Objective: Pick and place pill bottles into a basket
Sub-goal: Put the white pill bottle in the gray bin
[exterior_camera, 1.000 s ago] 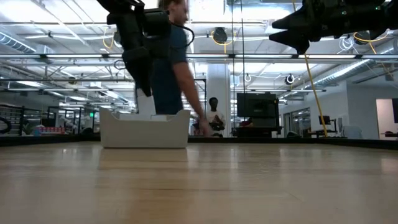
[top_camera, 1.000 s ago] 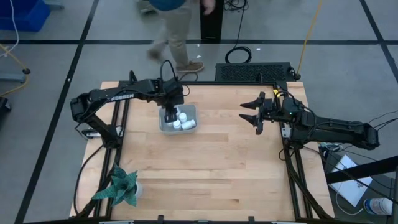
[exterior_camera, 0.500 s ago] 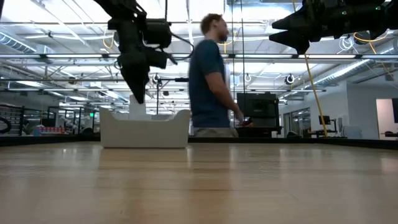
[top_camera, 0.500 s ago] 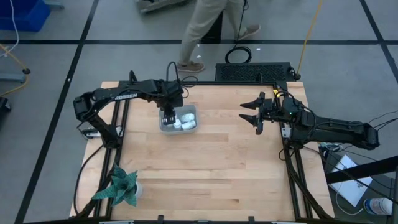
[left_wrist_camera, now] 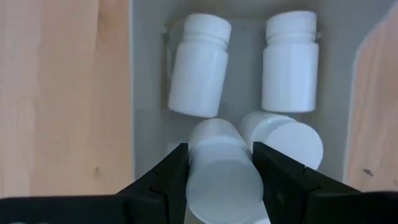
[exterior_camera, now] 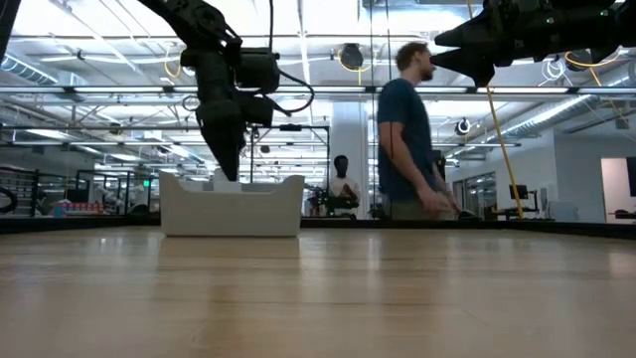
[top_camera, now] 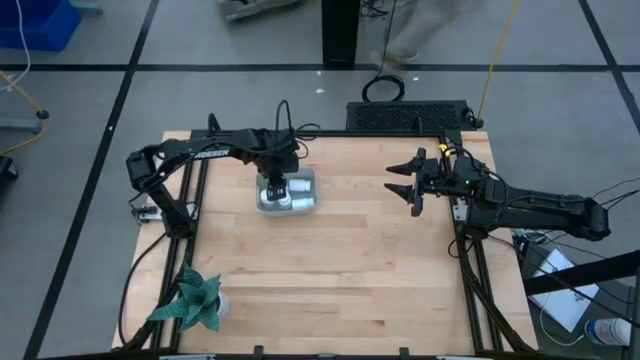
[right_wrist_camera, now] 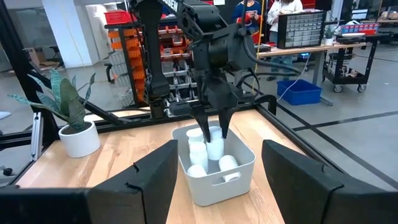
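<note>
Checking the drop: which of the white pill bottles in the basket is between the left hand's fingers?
The small white cylindrical pill bottle clamped between the left hand's fingers; the others lie free in the pale grey-blue plastic basket.

You can read almost nothing here. The left arm (top_camera: 205, 152) carries white lettering along its link in the high view, and it reads 'ROSSEN'. The pill bottles (left_wrist_camera: 199, 65) show plain white sides, with no readable label.
</note>
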Tool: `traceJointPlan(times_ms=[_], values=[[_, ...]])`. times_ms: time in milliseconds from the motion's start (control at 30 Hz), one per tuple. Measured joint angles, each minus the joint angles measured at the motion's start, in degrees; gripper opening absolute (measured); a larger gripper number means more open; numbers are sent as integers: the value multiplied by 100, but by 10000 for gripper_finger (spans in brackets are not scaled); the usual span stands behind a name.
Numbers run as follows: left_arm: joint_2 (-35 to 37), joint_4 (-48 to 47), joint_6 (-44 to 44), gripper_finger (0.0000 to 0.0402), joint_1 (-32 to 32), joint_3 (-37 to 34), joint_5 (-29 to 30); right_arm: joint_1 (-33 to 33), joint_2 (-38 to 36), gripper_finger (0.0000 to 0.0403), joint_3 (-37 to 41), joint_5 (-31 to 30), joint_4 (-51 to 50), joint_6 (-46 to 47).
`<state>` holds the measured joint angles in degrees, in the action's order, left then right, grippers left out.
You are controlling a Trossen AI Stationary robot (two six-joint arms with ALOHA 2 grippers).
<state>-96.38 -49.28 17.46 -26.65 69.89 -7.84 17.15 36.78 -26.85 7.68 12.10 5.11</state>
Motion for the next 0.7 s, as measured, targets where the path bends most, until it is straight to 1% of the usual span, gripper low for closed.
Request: traceJointPlan(times_ms=[433, 633, 700], values=[[-9, -385, -47, 162, -174, -1, 34, 0, -1, 224, 0, 2, -5, 19], [-4, -234, -63, 162, -201, -414, 31, 0, -1, 224, 0, 2, -22, 19], [19, -29, -116, 162, -221, -607, 11, 0, -1, 224, 0, 2, -22, 19]])
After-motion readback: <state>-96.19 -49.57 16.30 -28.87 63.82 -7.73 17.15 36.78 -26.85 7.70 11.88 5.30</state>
